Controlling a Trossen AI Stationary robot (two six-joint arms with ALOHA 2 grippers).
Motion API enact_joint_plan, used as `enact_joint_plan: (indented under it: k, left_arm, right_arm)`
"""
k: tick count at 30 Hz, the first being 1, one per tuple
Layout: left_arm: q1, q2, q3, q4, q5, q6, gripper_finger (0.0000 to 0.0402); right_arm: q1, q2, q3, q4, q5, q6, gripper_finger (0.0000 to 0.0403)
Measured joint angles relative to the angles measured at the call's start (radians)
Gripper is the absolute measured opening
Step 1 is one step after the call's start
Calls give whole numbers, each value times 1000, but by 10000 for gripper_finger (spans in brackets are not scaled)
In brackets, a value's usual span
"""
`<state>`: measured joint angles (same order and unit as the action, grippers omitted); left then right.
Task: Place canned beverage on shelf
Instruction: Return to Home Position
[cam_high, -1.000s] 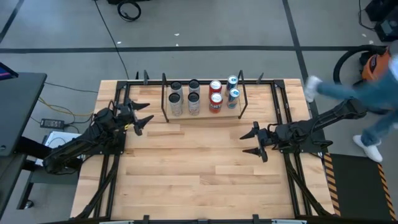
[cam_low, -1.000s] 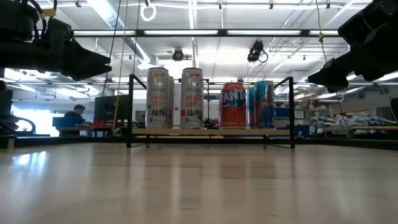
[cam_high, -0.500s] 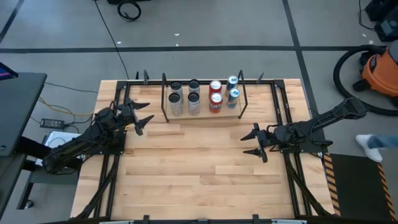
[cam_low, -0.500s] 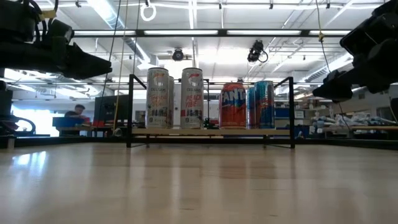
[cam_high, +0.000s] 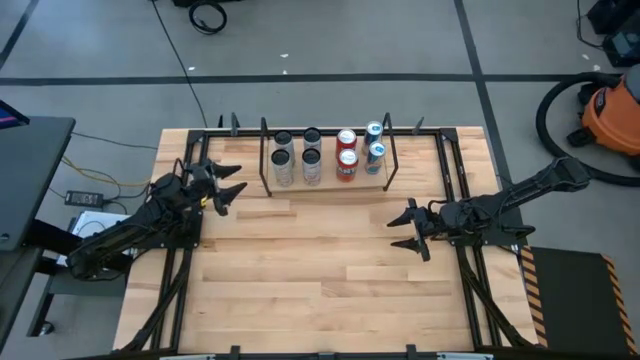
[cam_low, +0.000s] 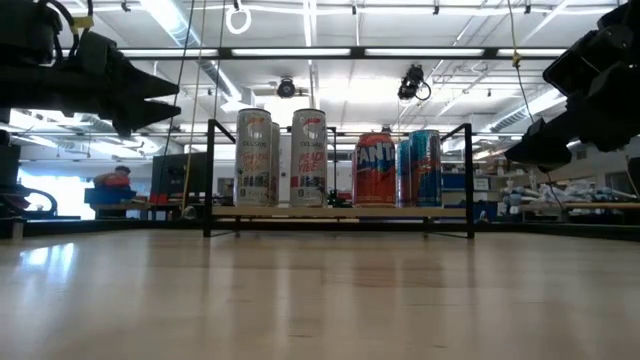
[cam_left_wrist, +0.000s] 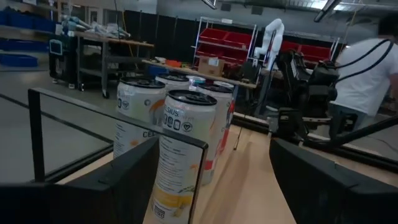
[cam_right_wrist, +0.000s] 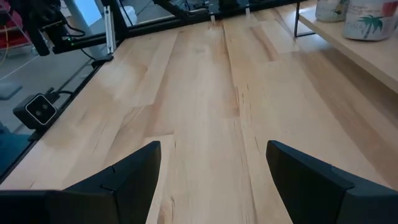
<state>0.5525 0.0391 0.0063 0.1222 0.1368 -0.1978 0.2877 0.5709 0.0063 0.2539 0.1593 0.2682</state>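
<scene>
Pale wooden planks make up the table (cam_high: 320, 290), with grey workshop floor around it. At its far edge stands the low black-rod shelf with a light wood board (cam_high: 328, 186). It carries four white and pink soda cans (cam_high: 283, 165) on the left arm's side, two red soda cans (cam_high: 346, 163) in the middle and two blue soda cans (cam_high: 374, 155) at the other end.

From above, the left gripper (cam_high: 233, 184) hangs near the shelf's left end, its arm folded back over the table's left rail. Its fingers are spread and hold nothing. The right gripper (cam_high: 398, 228) sits well apart from the shelf, nearer the table's middle. Its arm reaches across the right rail, fingers likewise parted and empty.

Only the level view shows both grippers raised clear of the tabletop. The left wrist camera alone shows the white and pink cans close up behind a black rod (cam_left_wrist: 34, 134), with a person in a white top (cam_left_wrist: 367, 68) beyond. The right wrist camera sees mostly bare planks and one corner of the shelf.
</scene>
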Motion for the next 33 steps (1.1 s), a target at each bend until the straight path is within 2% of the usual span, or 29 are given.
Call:
enact_joint_plan:
  k: [9,15,25,33]
  left_arm:
    - [-2,0,0,15,-3,0,309]
    - [-34,0,0,15,-5,0,309]
    - [-299,0,0,15,-5,1,309]
    - [-489,-1,0,15,-5,1,309]
  right_arm:
    - [0,-14,0,-1,1,0,300]
    - [0,-99,0,-3,1,-1,300]
    - [-51,-269,0,0,1,-1,300]
    - [-171,-327,0,-1,2,-1,300]
